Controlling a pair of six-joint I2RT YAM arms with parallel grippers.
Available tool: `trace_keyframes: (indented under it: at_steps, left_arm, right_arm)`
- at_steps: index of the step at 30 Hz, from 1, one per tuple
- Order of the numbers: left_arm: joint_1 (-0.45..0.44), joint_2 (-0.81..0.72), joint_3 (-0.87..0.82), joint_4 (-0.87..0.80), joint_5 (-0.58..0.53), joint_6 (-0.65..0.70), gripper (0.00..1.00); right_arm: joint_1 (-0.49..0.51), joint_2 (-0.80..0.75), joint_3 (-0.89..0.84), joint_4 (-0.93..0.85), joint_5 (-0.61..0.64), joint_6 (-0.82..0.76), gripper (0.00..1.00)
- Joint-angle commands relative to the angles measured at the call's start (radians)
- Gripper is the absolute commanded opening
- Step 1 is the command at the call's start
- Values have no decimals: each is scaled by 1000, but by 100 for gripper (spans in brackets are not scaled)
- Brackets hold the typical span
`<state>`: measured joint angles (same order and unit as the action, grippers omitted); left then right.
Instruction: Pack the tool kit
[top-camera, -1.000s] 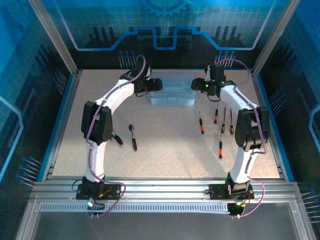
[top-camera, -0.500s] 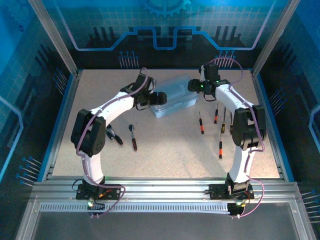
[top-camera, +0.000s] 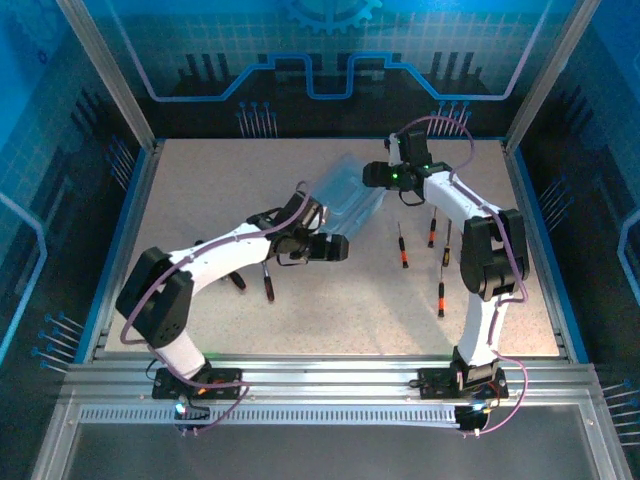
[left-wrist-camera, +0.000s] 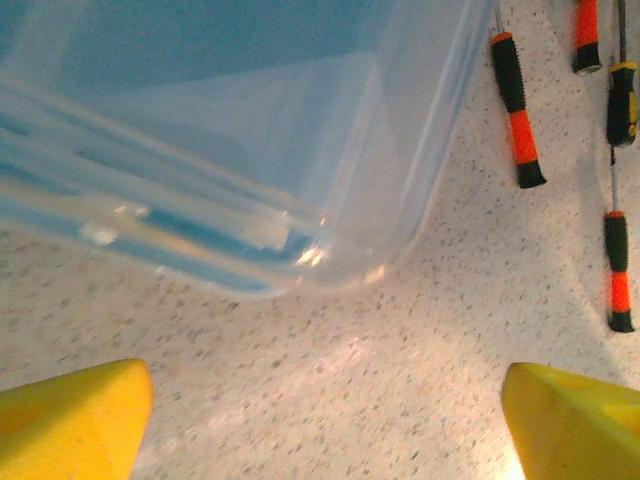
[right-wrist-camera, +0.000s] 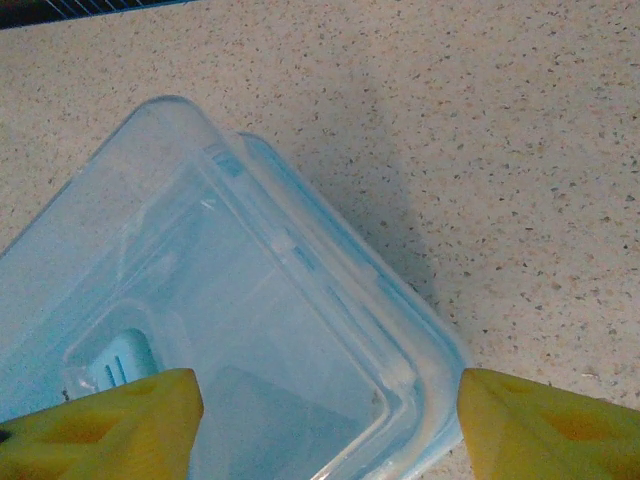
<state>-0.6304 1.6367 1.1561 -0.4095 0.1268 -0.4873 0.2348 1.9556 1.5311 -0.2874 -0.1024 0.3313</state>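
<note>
- The tool kit case lies skewed on the counter, toward the far middle, between the two hands. Its lid looks shut, and I can make out nothing inside.
- The right hand hangs over one corner of the case, fingers spread wide and pinching nothing.
- The left hand sits just short of another corner, likewise spread and empty.
- The screwdrivers lie loose to the case's right, and the ratchet lies by the left arm.
- The step in hand seems to be placing the case; no packing has begun.
- The next move likely calls for one hand to steady the case while the other works the latch.
</note>
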Motion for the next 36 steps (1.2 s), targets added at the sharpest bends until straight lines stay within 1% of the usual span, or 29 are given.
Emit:
trace_keyframes:
  at_steps: [1, 4, 6, 8, 11, 16, 19, 21, 24, 27, 30, 33, 36]
  left_arm:
    - [16, -87, 107, -185, -109, 81, 97]
    - [46, -53, 234, -288, -171, 147, 98]
    - [70, -1, 320, -335, -203, 181, 99]
    - [95, 74, 420, -387, -232, 219, 99]
    - [108, 212, 584, -460, -279, 269, 99]
    - [116, 410, 795, -498, -277, 290, 99]
    - [115, 484, 888, -528, -247, 294, 99]
    - [110, 501, 899, -527, -223, 283, 99]
    - [99, 497, 865, -520, -209, 262, 99]
    - [85, 458, 782, -498, -181, 229, 99]
    - [61, 392, 670, -454, -155, 177, 98]
    - [40, 345, 604, -457, -149, 123, 97]
    - [24, 300, 559, -465, -133, 97, 95]
  right_arm:
    - [17, -50, -20, -71, 15, -41, 72]
    - [17, -92, -22, -85, 26, -37, 73]
    - [16, -128, -37, -92, 33, -30, 73]
    - [16, -176, -78, -82, 38, -14, 73]
    - [16, -255, -160, -62, 34, 15, 74]
    - [19, -383, -342, -5, 27, 58, 74]
    - [21, -432, -433, 13, 31, 67, 77]
    - [20, -448, -474, 16, 35, 65, 78]
    - [19, -458, -516, 22, 37, 62, 78]
    - [15, -451, -534, 33, 32, 63, 78]
    - [14, -419, -516, 32, 19, 64, 77]
    - [13, -381, -494, 43, -19, 80, 75]
    - [11, -342, -470, 55, -88, 71, 74]
